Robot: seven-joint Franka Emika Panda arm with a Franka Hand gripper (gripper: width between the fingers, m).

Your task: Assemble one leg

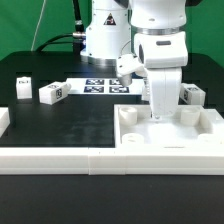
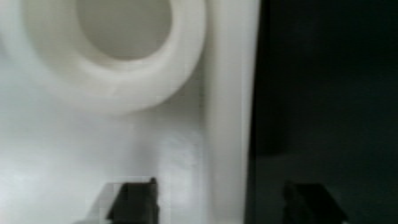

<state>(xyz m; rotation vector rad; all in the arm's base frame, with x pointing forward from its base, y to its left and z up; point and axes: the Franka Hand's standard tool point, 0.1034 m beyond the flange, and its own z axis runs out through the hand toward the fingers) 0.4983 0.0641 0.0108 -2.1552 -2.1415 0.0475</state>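
Note:
My gripper (image 1: 160, 117) is low over the large white tray-like piece (image 1: 170, 148), between its back corner sockets. In the wrist view my gripper (image 2: 219, 200) is open. One dark finger (image 2: 128, 200) is over the white piece and the other over the black table, with the piece's edge wall (image 2: 222, 130) between them. A round socket (image 2: 125, 50) shows just ahead. Nothing is held. White tagged legs lie on the table: two at the exterior view's left (image 1: 25, 85) (image 1: 52, 92), one at its right (image 1: 192, 95), one partly hidden behind my arm (image 1: 124, 66).
The marker board (image 1: 105, 86) lies at the back middle, in front of the robot base. A long white barrier (image 1: 60, 160) runs along the front edge, with a white block (image 1: 4, 120) at the exterior view's left.

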